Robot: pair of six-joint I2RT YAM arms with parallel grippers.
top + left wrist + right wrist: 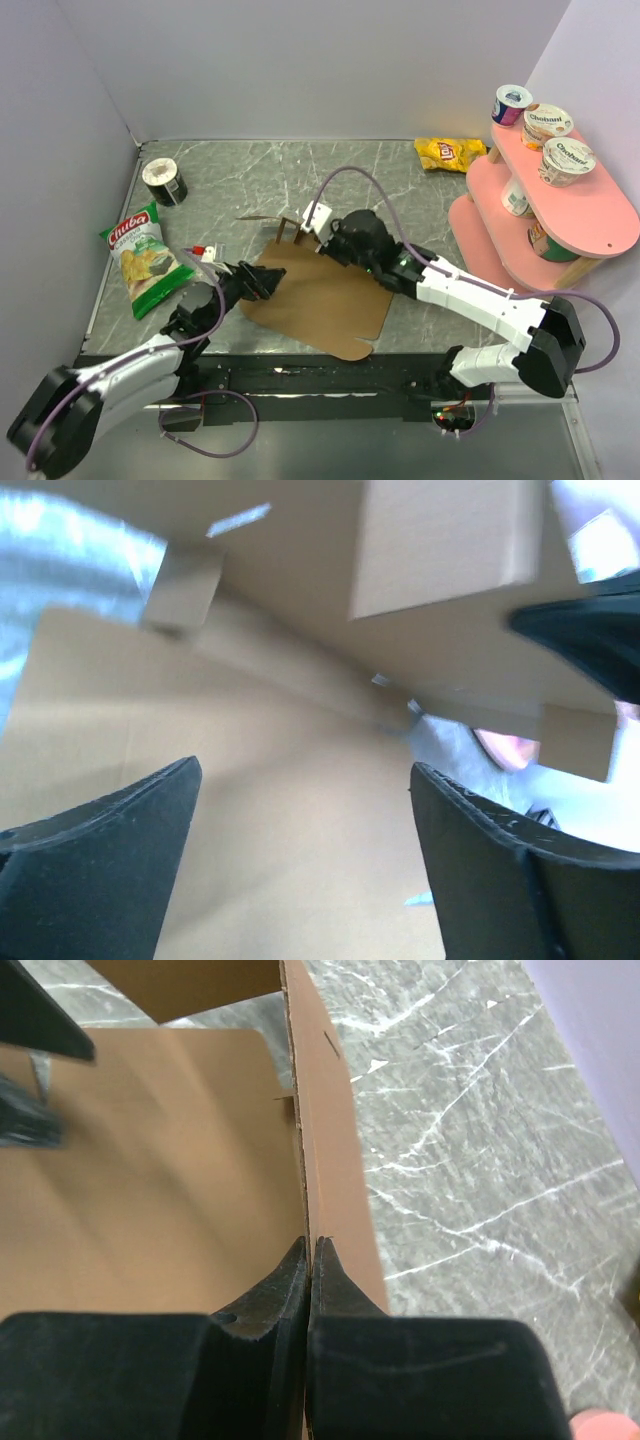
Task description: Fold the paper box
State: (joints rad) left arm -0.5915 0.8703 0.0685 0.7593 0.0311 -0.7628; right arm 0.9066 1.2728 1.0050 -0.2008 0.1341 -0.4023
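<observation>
Now: right pincer (310,1247) on paper box (150,1170)

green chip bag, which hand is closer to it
Left. The left hand is near the green chip bag, at the cardboard edge beside it; the right hand is farther off, pinching the far flap.

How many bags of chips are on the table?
2. A green bag lies near the left edge; a yellow bag lies at the back, beside the pink shelf. More could be hidden behind the shelf.
</observation>
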